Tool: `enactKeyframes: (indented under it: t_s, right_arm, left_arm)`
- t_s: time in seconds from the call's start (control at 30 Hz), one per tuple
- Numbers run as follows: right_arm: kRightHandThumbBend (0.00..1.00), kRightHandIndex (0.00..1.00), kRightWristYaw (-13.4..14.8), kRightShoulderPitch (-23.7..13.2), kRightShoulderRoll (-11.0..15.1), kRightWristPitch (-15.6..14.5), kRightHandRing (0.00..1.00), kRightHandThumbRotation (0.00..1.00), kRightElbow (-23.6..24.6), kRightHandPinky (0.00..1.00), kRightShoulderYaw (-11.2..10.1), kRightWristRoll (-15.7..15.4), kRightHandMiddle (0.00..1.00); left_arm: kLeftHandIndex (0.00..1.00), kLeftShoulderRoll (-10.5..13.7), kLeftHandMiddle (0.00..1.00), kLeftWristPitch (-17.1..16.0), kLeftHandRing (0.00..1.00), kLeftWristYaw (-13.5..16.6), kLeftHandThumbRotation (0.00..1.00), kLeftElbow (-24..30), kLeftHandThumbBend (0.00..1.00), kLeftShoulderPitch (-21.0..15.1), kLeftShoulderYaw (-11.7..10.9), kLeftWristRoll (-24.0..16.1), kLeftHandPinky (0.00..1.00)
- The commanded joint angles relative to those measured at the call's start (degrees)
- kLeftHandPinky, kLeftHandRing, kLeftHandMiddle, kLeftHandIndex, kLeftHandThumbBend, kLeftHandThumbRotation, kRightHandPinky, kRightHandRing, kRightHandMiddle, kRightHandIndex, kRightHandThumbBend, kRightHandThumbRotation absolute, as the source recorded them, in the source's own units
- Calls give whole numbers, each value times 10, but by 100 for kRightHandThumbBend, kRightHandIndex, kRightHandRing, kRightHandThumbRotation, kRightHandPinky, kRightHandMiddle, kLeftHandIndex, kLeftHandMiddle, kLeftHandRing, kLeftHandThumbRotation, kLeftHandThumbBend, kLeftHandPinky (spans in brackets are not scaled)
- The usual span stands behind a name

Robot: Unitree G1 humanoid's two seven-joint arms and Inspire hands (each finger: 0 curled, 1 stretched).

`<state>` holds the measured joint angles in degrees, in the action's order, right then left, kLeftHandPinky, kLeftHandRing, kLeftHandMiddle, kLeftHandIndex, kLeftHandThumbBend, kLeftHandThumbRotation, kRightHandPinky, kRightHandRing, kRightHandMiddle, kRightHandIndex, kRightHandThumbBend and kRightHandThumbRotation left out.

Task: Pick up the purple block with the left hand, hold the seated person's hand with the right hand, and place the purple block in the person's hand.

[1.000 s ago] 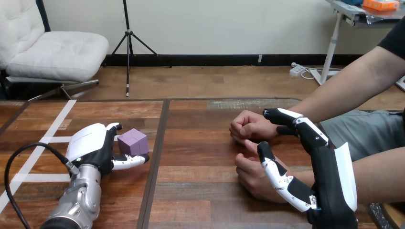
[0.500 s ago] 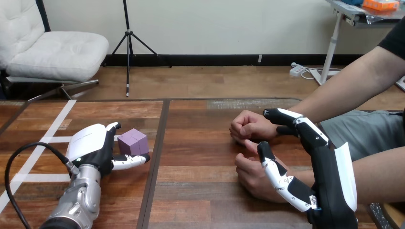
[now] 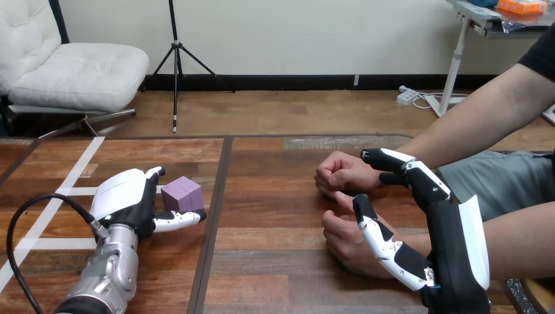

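Wood planks of the table run bare down the middle, and that open strip is what the coming move has to cross. Nearest, at the right, the right hand stands on edge with its thumb and fingers spread wide. The thumb lies across the back of the person's near hand, and the fingers reach past it toward the person's far hand. I see no grip closed round either. Both of the person's hands are loosely fisted, so no palm is offered yet. Across the dark seam, the left hand rests low on the table. The block sits just right of its palm, on the wood, still loose between the thumb along its near face and a fingertip at its far left corner. It looks squarish, with no long axis to mind. From there the person's hands lie well apart to the right, with nothing between. I judge the lift comes next, then a clear sideways carry, provided the near fist opens.
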<state>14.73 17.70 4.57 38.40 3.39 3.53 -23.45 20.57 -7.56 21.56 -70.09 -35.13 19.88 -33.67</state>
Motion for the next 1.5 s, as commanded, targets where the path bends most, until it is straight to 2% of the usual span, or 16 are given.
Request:
enactKeyframes:
  t_s: [0.0,0.43,0.7,0.87,1.47]
  right_arm:
    - [38,71,4,-24,-1,4,76,25,18,70,-5,-1,75]
    - [38,71,3,-23,-2,4,76,25,18,71,-4,5,75]
    - [37,72,5,-21,-1,2,76,25,21,71,-6,-3,75]
    - [38,72,3,-21,-3,3,76,26,19,72,-4,3,75]
    - [38,71,3,-25,-3,2,76,25,23,72,-4,2,75]
  left_arm:
    - [88,2,86,5,82,4,55,-2,88,-48,6,-5,75]
    - [86,-3,84,2,80,5,53,-7,87,-50,-5,7,73]
    - [83,-6,81,-3,78,10,47,-9,84,-48,-14,18,71]
    - [82,-8,80,-10,76,16,42,-9,82,-47,-17,27,69]
    - [79,-16,78,-15,75,26,32,-16,77,-51,-17,34,67]
